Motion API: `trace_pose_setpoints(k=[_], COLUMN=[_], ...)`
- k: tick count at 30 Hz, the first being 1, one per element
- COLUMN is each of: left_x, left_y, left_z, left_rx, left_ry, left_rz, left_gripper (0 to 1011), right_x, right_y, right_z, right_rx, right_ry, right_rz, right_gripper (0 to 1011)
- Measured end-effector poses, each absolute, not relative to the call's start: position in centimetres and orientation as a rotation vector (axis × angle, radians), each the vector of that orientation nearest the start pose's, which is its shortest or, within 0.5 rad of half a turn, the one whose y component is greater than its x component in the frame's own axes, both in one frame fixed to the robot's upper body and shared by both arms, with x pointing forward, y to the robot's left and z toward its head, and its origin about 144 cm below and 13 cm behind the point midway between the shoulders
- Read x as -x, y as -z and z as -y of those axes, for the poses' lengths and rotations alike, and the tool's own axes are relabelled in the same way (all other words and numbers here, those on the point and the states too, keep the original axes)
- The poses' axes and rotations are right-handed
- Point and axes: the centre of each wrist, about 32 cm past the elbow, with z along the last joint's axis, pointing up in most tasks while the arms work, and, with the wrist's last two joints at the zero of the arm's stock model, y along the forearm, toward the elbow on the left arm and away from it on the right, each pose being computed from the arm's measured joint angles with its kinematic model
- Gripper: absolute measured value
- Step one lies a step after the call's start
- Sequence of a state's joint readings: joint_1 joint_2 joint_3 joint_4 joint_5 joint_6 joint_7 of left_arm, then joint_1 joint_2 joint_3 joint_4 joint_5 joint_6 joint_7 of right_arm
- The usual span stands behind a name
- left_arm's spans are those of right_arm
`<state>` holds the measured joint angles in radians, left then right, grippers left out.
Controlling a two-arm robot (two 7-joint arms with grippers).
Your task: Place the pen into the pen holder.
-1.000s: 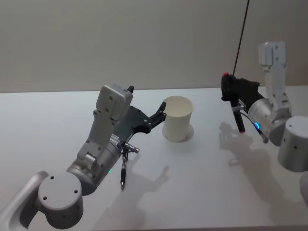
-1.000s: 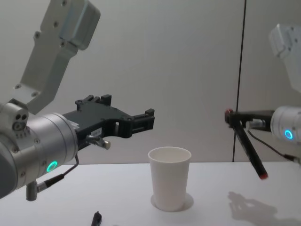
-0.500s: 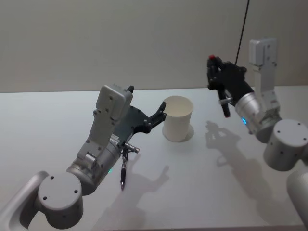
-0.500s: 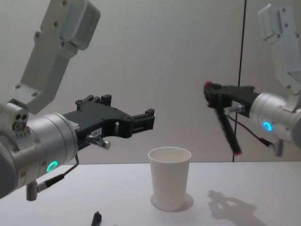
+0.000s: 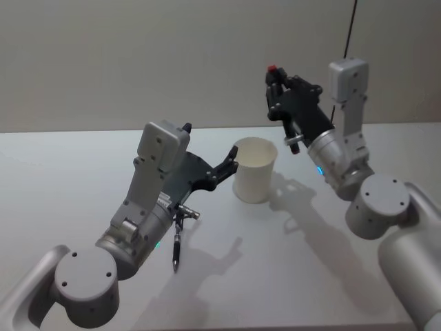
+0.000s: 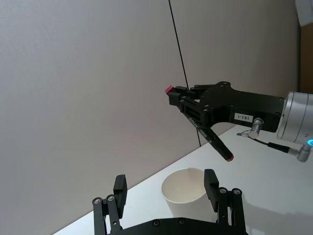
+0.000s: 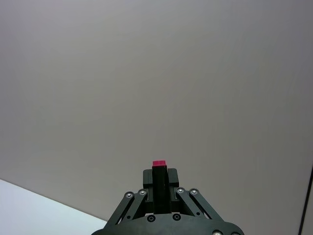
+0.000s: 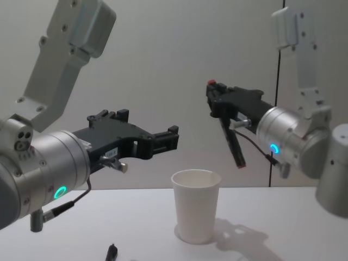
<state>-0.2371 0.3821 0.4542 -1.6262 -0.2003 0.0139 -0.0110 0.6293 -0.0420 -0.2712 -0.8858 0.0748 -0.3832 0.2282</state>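
Our right gripper [image 8: 216,97] has moved in, jaws tight on the pen [image 8: 233,144]. The pen now hangs high, just right of the cup [image 8: 196,212]. We are nearly there. Our left gripper [image 8: 171,138] waits nearby, jaws open.

The white worktop [image 5: 310,276] bears two things — the pen holder [image 5: 254,170], upright (mouth up), and a dark pen [image 5: 176,249] lying flat nearer the robot.

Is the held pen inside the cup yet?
Out. The right gripper holds the pen in the air, tip down, above and right of the cup.
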Motion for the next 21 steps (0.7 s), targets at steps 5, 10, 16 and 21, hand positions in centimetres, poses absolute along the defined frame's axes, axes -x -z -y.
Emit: trace_pose_setpoints(k=[5, 10, 16, 21], left_x=[-49.2, -49.2, -49.2, -49.2], left_y=[-120.4, -120.4, -120.4, -120.4], left_z=[-19.8, -19.8, -19.8, -19.8], left_rx=[-0.061, -0.061, -0.061, -0.061], left_ry=[-1.124, -1.124, -1.124, -1.124], left_rz=[0.268, 0.268, 0.268, 0.268], left_gripper=[1003, 1003, 1003, 1003], right_x=[-62.2, -62.8, -63.2, -63.6], right_y=[-118.2, -117.7, -117.1, -116.6], right_z=[13.3, 12.8, 12.3, 11.9], right_rx=[-0.218, -0.246, -0.276, -0.299], right_ry=[1.07, 1.056, 1.045, 1.037], right_rz=[0.288, 0.303, 0.317, 0.33], right_gripper=[164, 164, 164, 164])
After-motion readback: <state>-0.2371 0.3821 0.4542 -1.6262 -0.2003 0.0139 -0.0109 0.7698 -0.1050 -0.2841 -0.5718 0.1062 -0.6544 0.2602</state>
